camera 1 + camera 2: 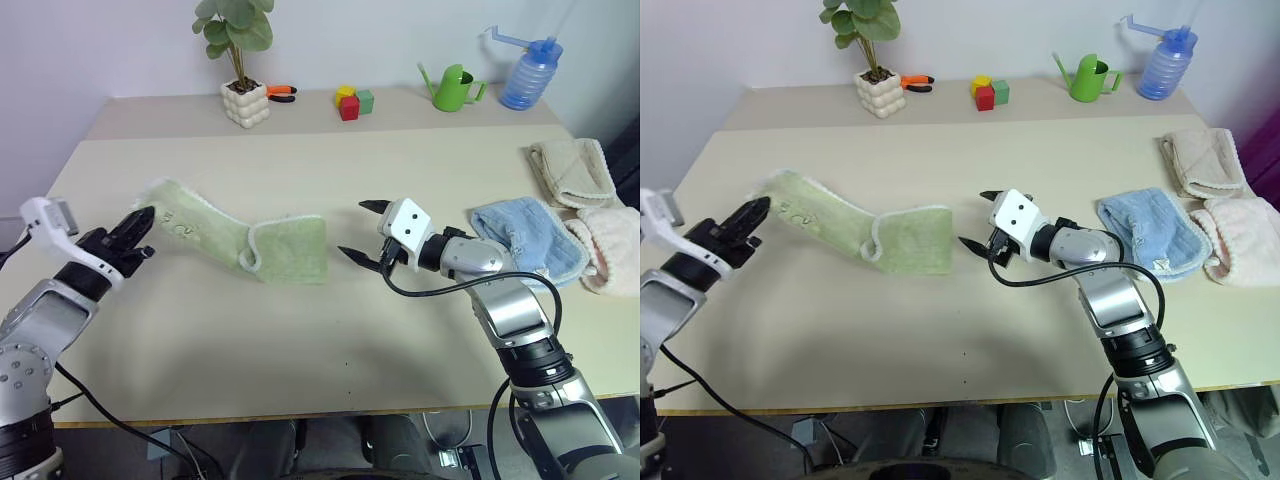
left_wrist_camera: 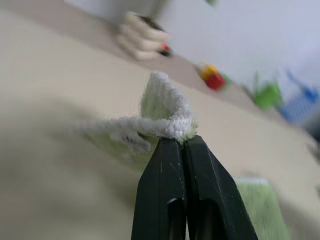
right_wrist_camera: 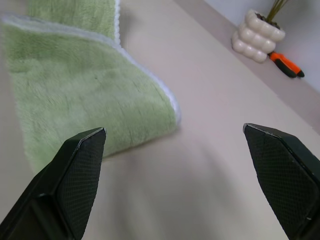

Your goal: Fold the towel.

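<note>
I have the left gripper [image 1: 140,222] clenched on the green towel's [image 1: 285,250] lifted end, right gripper [image 1: 362,232] gaping empty beside it; next I'd carry that end across.

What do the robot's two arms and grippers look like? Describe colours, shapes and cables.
Both arms are silver-grey metal with black joints and trailing black cables. The left gripper and the right gripper each have two pointed black fingers with textured pads, mounted on white housings.
</note>
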You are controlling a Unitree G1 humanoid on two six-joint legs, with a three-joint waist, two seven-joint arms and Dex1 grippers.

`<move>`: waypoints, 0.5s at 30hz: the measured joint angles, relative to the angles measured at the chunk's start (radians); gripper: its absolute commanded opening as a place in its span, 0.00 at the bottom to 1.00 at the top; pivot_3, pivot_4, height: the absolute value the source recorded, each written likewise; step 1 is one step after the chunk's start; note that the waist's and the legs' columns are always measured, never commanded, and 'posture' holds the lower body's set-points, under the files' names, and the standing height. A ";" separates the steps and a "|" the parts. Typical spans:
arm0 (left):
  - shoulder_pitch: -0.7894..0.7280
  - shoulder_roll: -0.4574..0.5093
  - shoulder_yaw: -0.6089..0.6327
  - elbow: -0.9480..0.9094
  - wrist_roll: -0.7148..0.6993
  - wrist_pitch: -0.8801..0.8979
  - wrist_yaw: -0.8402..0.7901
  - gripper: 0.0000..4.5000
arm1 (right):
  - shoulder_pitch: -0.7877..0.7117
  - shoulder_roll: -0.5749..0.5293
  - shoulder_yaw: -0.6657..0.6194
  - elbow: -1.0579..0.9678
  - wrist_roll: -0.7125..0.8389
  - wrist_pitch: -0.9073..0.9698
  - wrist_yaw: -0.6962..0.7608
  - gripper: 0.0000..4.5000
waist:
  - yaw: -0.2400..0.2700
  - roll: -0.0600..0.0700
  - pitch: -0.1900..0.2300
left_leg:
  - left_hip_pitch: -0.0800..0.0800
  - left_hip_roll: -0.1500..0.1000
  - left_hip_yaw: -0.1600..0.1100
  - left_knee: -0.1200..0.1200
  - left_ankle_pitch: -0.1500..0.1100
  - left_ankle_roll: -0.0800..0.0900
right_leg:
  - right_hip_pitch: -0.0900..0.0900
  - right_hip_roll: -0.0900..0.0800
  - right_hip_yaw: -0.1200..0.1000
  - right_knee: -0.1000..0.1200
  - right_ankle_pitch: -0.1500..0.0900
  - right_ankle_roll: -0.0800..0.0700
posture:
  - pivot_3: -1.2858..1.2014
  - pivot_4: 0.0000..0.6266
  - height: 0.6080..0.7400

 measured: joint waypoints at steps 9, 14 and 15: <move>-0.127 0.118 -0.429 -0.075 0.342 -0.022 -0.346 0.01 | 0.008 0.002 0.000 0.006 -0.012 -0.015 -0.004 1.00 | -0.009 0.000 0.001 | 0.000 0.000 0.001 -0.002 0.000 0.001 | -0.001 0.000 0.001 0.000 0.000 0.000 | 0.52 0.24 0.94; -0.203 0.070 -0.557 -0.018 0.494 -0.066 -0.433 0.01 | 0.015 0.003 0.000 0.006 -0.019 -0.015 -0.014 1.00 | -0.007 0.001 0.001 | 0.000 0.000 0.001 -0.003 -0.001 0.002 | -0.002 0.000 0.000 0.000 0.000 0.000 | 0.52 0.24 0.94; -0.216 0.050 -0.575 -0.003 0.508 -0.067 -0.440 0.01 | 0.019 0.003 0.000 0.006 -0.019 -0.014 -0.016 1.00 | -0.006 0.000 0.001 | 0.000 0.000 0.000 -0.003 -0.001 0.002 | -0.002 0.000 0.000 -0.001 0.000 0.000 | 0.52 0.24 0.94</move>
